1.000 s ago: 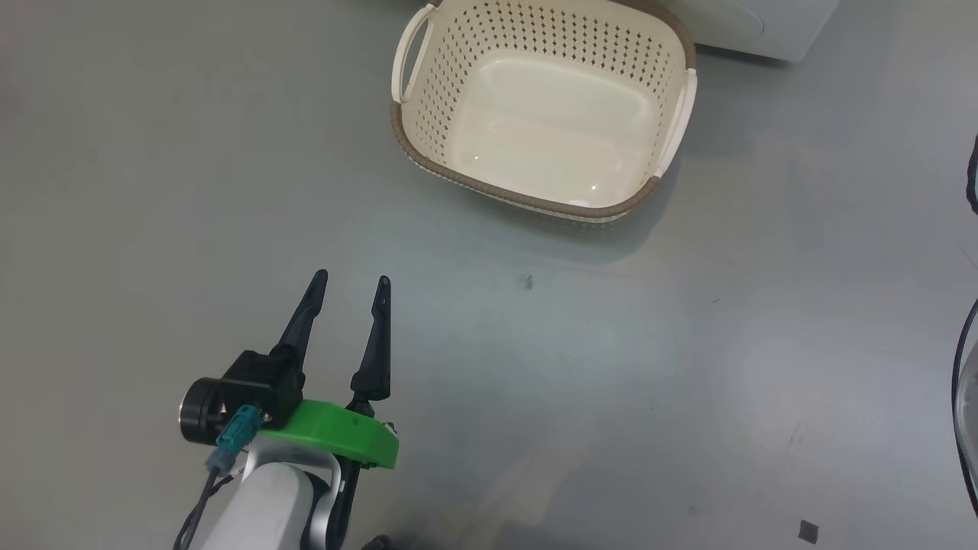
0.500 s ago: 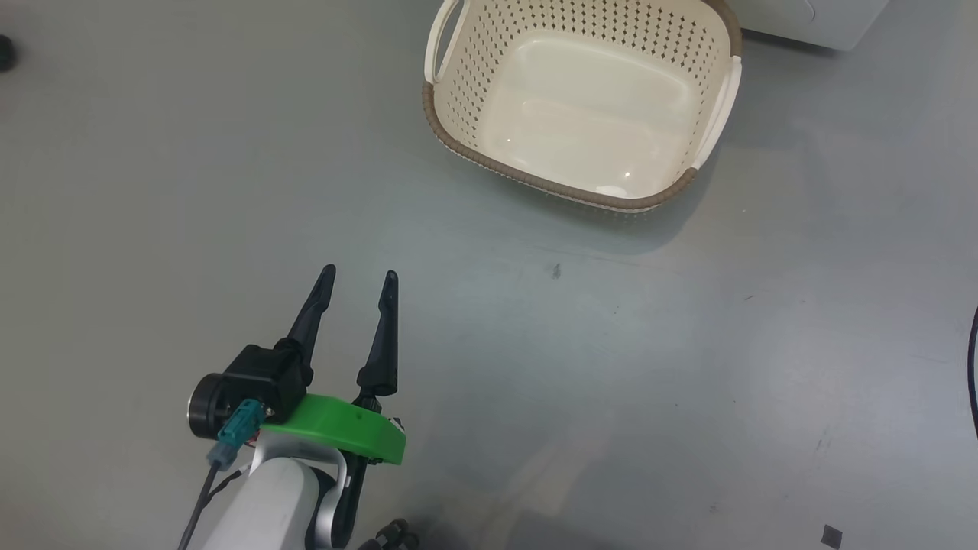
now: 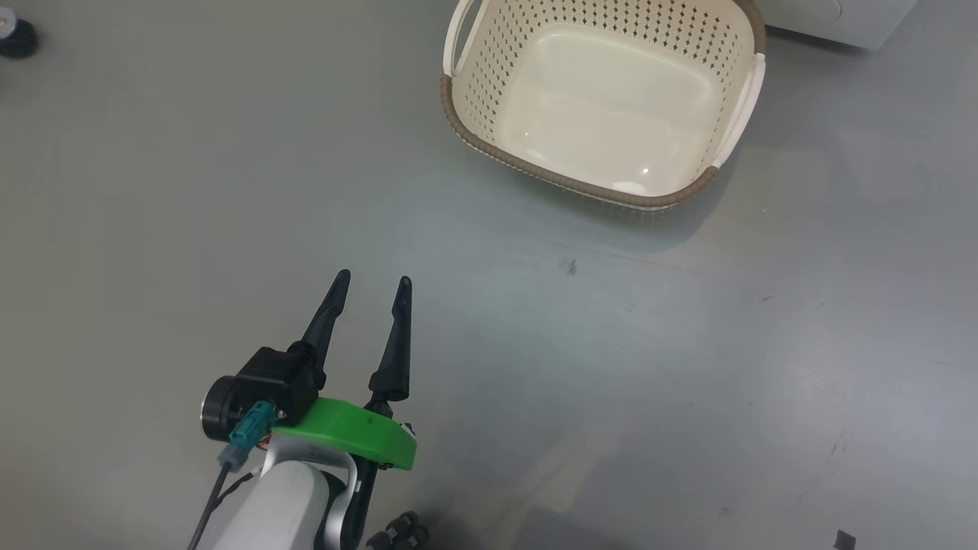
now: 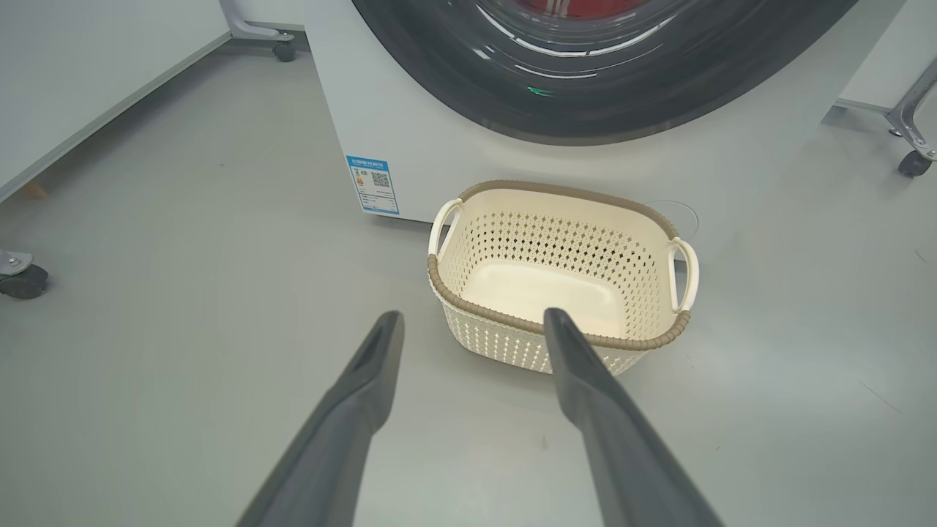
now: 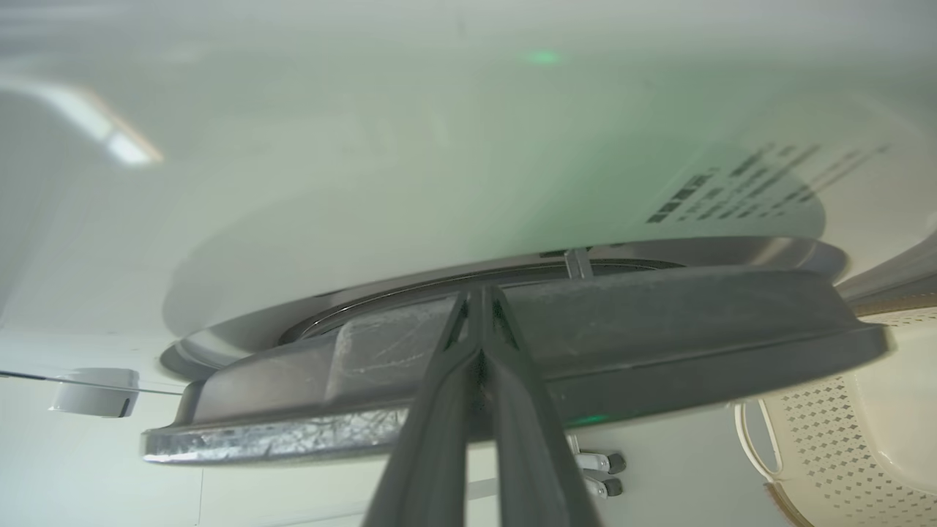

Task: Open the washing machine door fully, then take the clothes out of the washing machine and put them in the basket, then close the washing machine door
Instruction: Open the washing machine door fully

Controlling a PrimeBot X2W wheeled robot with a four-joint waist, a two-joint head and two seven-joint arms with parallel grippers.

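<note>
- The smooth matt grey floor [image 3: 688, 382] covers the whole work area; it carries faint scuffs, a small dark speck [image 3: 571, 266] near the middle of the head view and a small dark square [image 3: 844, 538] at that view's lower right corner.
- Pale white panels [image 4: 73, 73] line the room's left side in the left wrist view; black castors [image 4: 22, 282] on metal legs stand on the floor at both edges of that view.
- The cream perforated plastic basket [image 4: 556, 192] with a brown woven-look rim and two loop handles stands upright on the floor, just in front of the big white front-loading washing machine [image 4: 439, 124]; its glossy bottom lies bare.
- A small blue label [image 4: 373, 183] sits at the lower left corner of the machine's front.
- The large round door [image 4: 622, 110] with its wide glossy black rim faces the basket; bright red clothes [image 4: 578, 6] show through the glass, inside the drum.
- The left gripper [image 3: 374, 277] hangs above bare floor, well apart from the basket; its two dark fingers are spread wide with nothing between them.
- The right gripper [image 5: 479, 293] has its fingers pressed together, holding nothing; the tips lie at the door's dark edge, seemingly touching it; the door may stand slightly ajar, though this blurred close view does not settle that.
</note>
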